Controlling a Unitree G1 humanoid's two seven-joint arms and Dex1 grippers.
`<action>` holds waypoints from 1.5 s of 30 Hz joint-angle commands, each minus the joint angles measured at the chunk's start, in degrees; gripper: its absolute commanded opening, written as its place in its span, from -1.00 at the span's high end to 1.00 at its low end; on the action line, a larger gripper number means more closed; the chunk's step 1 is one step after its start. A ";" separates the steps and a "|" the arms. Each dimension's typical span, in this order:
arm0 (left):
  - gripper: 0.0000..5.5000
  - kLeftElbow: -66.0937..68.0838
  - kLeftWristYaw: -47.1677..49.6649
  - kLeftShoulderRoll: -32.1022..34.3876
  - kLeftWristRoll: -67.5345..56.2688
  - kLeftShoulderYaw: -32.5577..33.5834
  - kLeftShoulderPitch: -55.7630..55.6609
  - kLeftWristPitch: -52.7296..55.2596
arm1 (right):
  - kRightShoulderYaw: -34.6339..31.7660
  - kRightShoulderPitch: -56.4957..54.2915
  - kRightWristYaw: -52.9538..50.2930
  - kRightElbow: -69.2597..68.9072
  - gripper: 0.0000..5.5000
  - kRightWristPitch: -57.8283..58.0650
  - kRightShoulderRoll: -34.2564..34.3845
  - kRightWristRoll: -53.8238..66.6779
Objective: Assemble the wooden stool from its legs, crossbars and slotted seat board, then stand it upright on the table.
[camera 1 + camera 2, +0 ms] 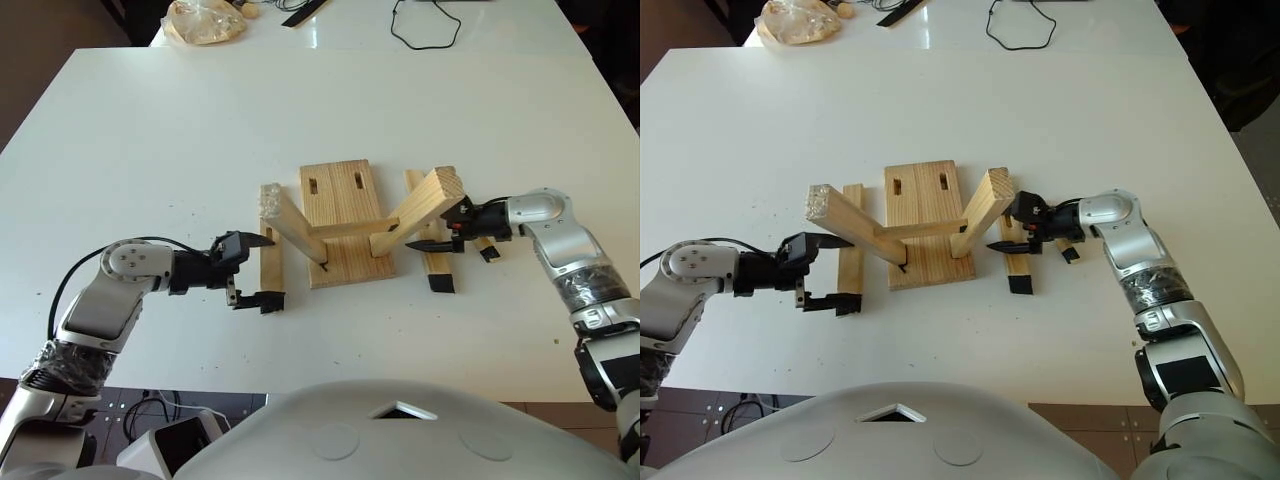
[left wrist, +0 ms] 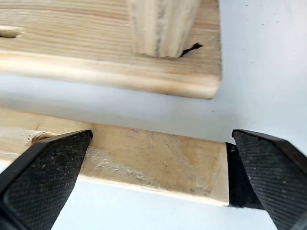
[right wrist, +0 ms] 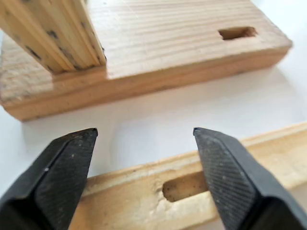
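- Head views: slotted seat board [image 1: 340, 192] flat on the table [image 1: 150, 130], two tilted legs [image 1: 290, 222] standing in it, crossbar [image 1: 345, 230] between.
- Left wrist view: left pincer [image 2: 160, 143] released, straddling the black-tipped end of a loose leg [image 2: 153, 160].
- Right wrist view: right pincer [image 3: 144, 139] released, over the slot [image 3: 184, 187] of another loose leg [image 3: 268, 158].

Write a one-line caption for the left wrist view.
Open left gripper hovers over a loose black-tipped leg beside the seat board.

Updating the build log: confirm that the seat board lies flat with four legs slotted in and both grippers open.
Wrong on the count: the left eye view shows only two legs slotted into the seat board. It does lie flat, and the left gripper and right gripper are open.
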 commanded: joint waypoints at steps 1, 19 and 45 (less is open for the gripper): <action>-0.96 5.73 0.32 1.29 2.93 -0.24 3.43 0.03 | -0.18 3.92 1.24 2.20 -0.34 0.15 -4.25 -3.29; -0.96 3.63 -2.91 2.24 -11.77 8.26 -4.73 11.78 | -8.49 14.23 2.32 -21.17 -0.34 9.25 -12.01 3.58; -0.96 -15.70 4.53 -14.21 -0.37 -14.91 -12.67 14.11 | -0.26 20.94 1.86 -37.55 -0.34 17.35 -10.71 2.92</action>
